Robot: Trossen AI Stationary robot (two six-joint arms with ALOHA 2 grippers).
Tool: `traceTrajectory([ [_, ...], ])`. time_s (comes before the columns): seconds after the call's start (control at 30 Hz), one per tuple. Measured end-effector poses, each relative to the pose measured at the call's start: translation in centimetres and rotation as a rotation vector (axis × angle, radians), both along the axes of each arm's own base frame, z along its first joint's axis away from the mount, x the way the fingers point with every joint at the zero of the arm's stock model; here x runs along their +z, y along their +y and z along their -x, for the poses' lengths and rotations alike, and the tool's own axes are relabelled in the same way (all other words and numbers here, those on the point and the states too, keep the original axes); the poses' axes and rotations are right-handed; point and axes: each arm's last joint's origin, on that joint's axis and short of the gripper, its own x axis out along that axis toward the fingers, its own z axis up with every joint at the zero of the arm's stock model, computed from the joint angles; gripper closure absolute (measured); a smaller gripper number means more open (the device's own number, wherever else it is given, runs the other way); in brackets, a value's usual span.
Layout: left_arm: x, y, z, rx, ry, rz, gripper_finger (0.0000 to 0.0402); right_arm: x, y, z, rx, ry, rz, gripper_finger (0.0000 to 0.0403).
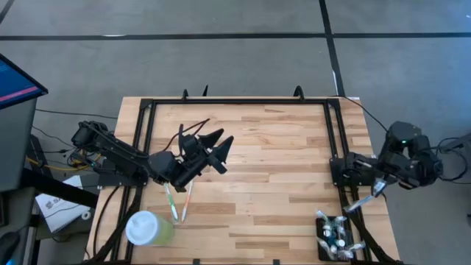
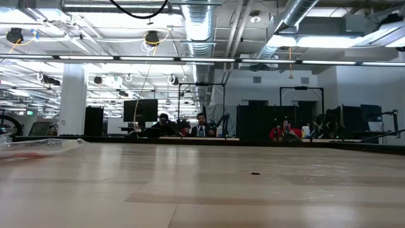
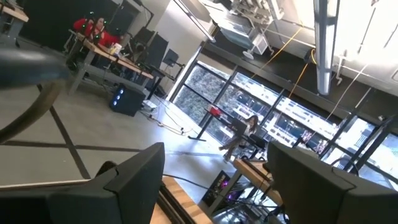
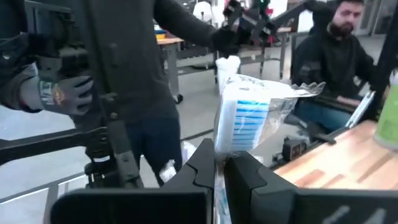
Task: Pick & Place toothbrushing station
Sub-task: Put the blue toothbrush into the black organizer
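Observation:
The toothbrushing station [image 1: 335,237], a small black holder with white items in it, stands on its base at the table's near right corner. My right gripper [image 4: 219,160] is beside the table's right edge [image 1: 372,190], just beyond the station, and is shut on a clear plastic packet [image 4: 249,112] with something blue and white inside. My left gripper [image 1: 219,147] is raised over the table's left half. It is open [image 3: 224,186], nothing is between its fingers, and it points out into the room. My right gripper pinches one end of the clear packet [image 4: 217,186] between its two fingers. Most of the packet sticks out past the fingertips. It is clear of the table and, in the high view, reaches toward the station [image 1: 355,203].
Two toothbrushes [image 1: 176,202] lie on the table near the left arm, with a pale green cup with a white lid [image 1: 147,228] at the near left corner. A black frame [image 1: 335,132] borders the table. A person in dark clothes with a gloved hand [image 4: 59,93] stands close to the right arm.

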Motion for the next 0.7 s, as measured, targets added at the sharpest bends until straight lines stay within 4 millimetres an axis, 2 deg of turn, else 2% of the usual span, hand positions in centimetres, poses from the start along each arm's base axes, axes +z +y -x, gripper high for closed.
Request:
traceTrajectory([
  [0.23,-0.2,-0.3,0.0,-0.019,-0.013,0.028,0.0124,-2.4,0.0,-0.8,0.133,0.085,-0.039,0.0397],
  [0.7,-0.2,-0.9,0.2,-0.037,-0.028,0.047,0.0124,-2.7,0.0,-0.9,0.082,0.075,-0.003,0.0397],
])
